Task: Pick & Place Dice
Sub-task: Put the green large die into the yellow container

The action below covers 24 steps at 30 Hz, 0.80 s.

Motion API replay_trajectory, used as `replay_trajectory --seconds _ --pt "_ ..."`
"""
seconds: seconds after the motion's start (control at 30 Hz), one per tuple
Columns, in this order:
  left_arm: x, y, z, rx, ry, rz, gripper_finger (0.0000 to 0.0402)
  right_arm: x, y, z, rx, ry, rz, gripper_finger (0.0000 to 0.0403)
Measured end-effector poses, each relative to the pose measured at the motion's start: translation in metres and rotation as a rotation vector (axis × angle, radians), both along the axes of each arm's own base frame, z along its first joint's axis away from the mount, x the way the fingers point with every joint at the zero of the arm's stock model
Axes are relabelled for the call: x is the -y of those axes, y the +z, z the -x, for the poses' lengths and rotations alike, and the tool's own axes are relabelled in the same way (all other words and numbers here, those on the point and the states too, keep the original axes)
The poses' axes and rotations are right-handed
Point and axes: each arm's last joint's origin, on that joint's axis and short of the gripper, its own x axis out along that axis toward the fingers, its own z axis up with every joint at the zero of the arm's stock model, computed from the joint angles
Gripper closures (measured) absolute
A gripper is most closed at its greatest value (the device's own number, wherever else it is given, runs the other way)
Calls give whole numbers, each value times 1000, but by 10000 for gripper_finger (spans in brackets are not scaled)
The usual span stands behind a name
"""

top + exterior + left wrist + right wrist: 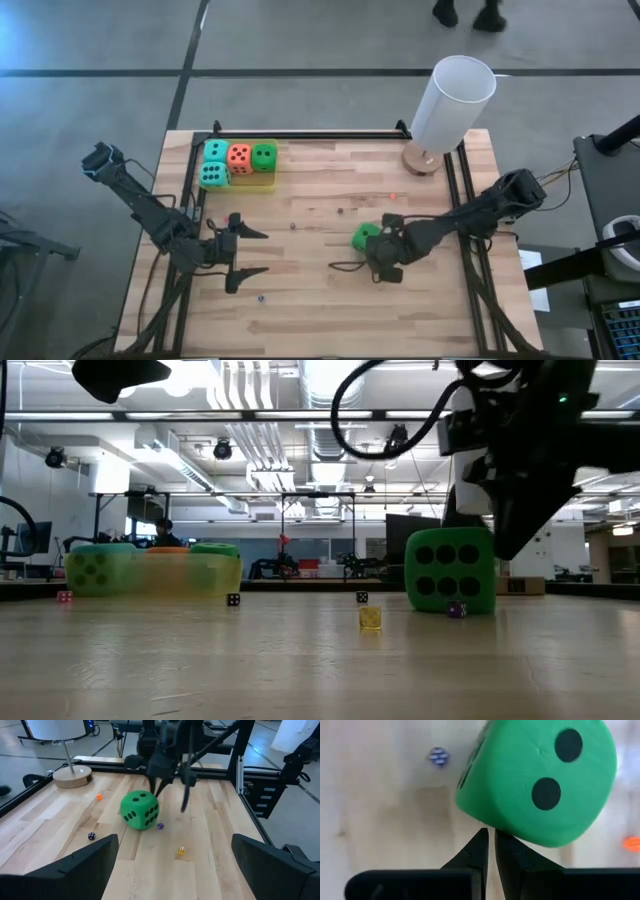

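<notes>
One bright green die [365,236] rests on a face on the bare wood right of the table's middle, also seen in the left wrist view [140,810]. My right gripper [490,832] hangs over it, pointing steeply down, its fingers shut and their tips just beside the die's edge [520,827]. Two teal dice [214,162], an orange-red die [239,155] and a second green die [263,155] sit in the translucent yellow tray [262,182] at the far left. My left gripper [248,251] waits open left of the middle, with nothing between its fingers. My right gripper's shut fingertips [481,840] stand right at the green die's near edge. I cannot tell whether they touch it. The die sits flat on the table.
A lamp with a white shade [455,95] and a round wooden base [422,160] stands at the far right. Several tiny dice lie scattered on the wood around the green die, among them a yellow one [181,851] and a purple one [160,826]. A black frame [300,134] borders the table.
</notes>
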Motion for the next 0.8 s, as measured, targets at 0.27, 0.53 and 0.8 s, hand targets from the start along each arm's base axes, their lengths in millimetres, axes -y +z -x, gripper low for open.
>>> replay_trajectory --seconds 0.27,0.53,0.8 --pt "0 0 0 0 0 0 7 23 7 -12 33 5 106 374" --pt "0 0 0 0 0 0 10 26 27 -4 67 -28 97 374" --pt "0 0 0 0 0 -1 7 31 25 -2 84 -129 80 374"
